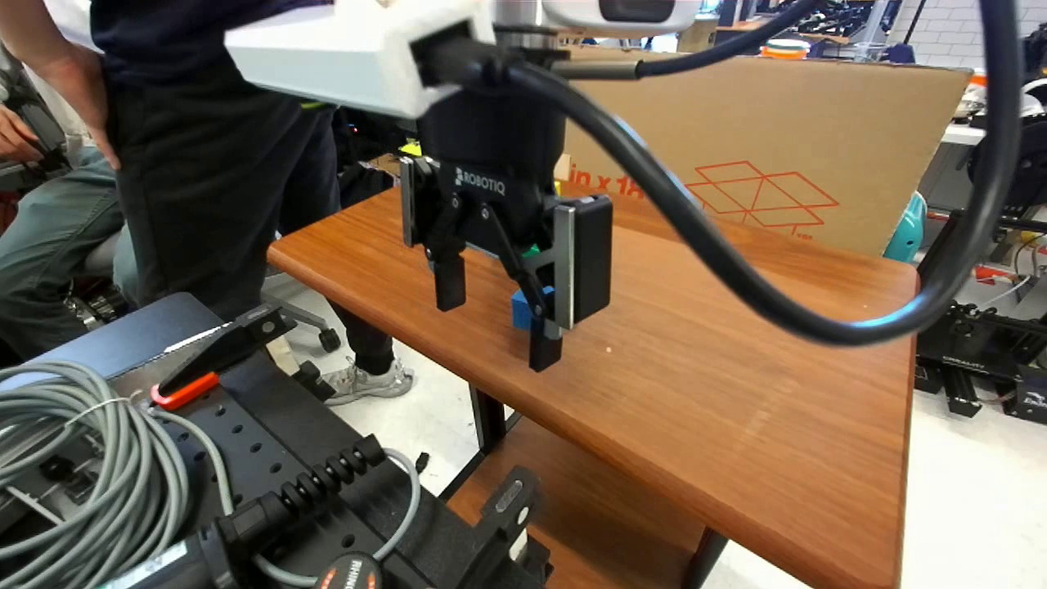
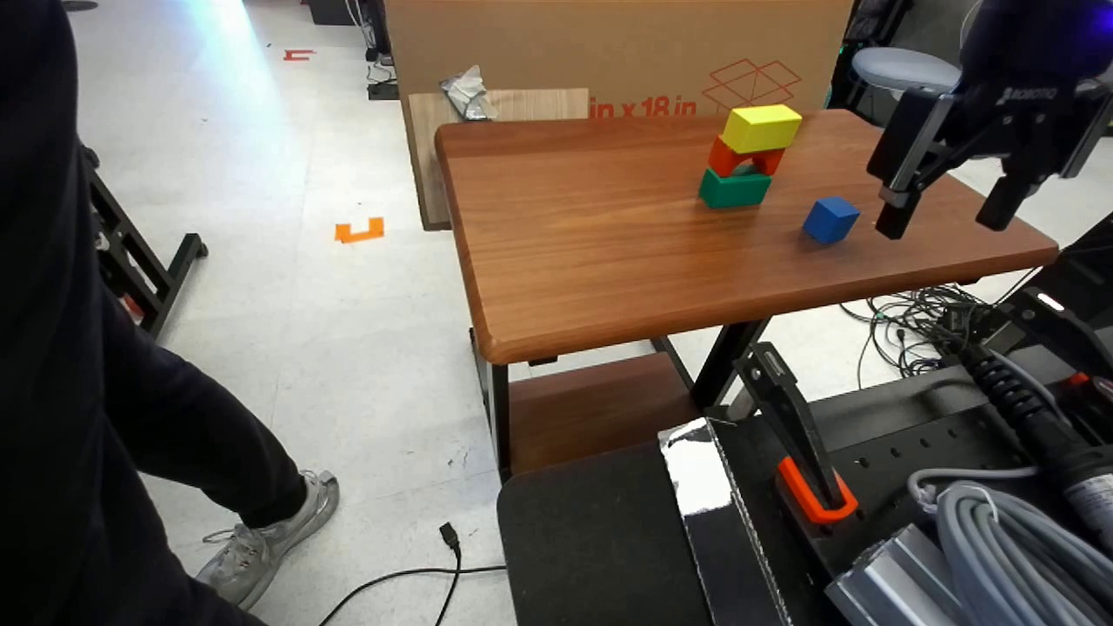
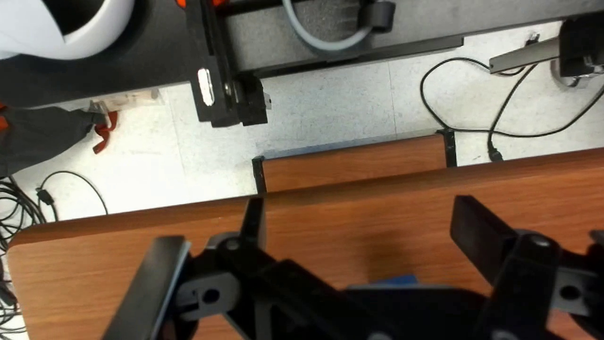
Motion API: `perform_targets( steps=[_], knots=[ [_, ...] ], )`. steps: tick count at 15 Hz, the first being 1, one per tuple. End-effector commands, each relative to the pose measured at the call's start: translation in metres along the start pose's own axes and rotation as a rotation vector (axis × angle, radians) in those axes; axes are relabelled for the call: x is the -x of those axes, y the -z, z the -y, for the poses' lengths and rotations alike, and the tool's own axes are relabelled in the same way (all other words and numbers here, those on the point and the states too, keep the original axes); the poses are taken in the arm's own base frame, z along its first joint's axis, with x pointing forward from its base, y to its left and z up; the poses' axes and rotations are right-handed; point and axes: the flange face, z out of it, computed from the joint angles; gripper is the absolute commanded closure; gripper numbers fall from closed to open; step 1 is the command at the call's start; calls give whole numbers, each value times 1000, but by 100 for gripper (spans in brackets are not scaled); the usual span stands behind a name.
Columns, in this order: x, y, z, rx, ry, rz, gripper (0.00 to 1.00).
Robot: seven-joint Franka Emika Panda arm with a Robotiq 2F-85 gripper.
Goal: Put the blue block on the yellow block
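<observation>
The blue block (image 2: 830,219) sits on the table in an exterior view, apart from the stack. It also shows behind a finger in an exterior view (image 1: 521,311), and only a sliver shows in the wrist view (image 3: 398,280). The yellow block (image 2: 762,129) lies on top of a red arch block (image 2: 722,158), which stands on a green block (image 2: 735,189). The yellow block is out of the wrist view. My gripper (image 1: 497,323) is open and empty above the table near the blue block, not touching it; it also shows in an exterior view (image 2: 949,211) and the wrist view (image 3: 361,219).
The wooden table (image 2: 591,252) has its front edge near the black equipment cart (image 1: 343,491) with coiled grey cable. A large cardboard box (image 1: 883,131) stands behind the table. A person (image 1: 221,164) stands beside the table's end. A thick black cable (image 1: 720,254) hangs from the arm.
</observation>
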Motion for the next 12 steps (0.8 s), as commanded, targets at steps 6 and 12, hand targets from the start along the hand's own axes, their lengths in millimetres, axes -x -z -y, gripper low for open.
perform_targets(
  steps=[6,12],
  knots=[
    [-47,-6,19,-11,52,-26,0],
    [-61,-8,37,22,80,-43,0]
  ],
)
